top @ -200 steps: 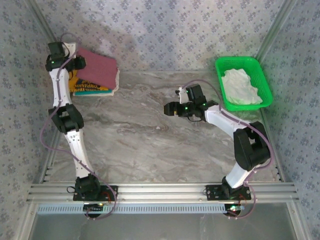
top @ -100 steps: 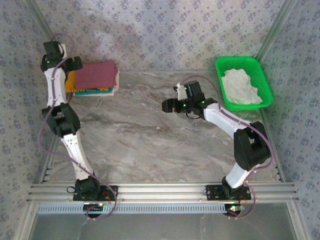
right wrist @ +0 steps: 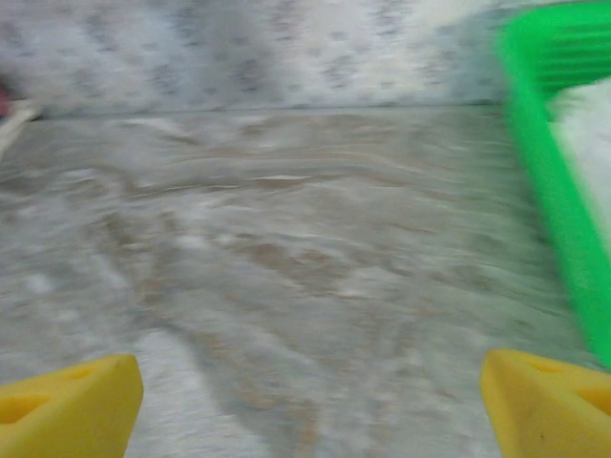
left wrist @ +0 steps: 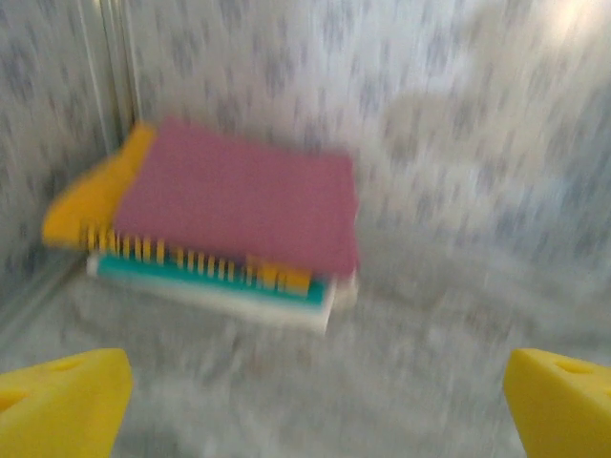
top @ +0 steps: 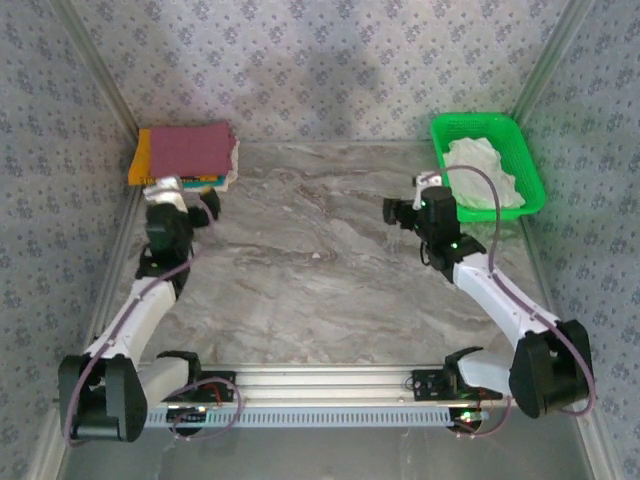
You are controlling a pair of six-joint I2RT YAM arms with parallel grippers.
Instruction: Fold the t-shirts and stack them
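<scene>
Overhead from behind bases [top: 185,385], left wrist low facing t-shirts [left wrist: 239,205], right wrist low beside basket [right wrist: 549,191], both also overhead

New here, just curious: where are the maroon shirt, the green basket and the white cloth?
maroon shirt [top: 188,148], overhead view, middle of its top face.
green basket [top: 475,118], overhead view, far rim.
white cloth [top: 480,172], overhead view, middle of the heap.

The t-shirts [top: 185,152] are matt soft cloth, the table [top: 300,270] smooth and marble-patterned, the basket [top: 478,120] glossy green plastic mesh.
</scene>
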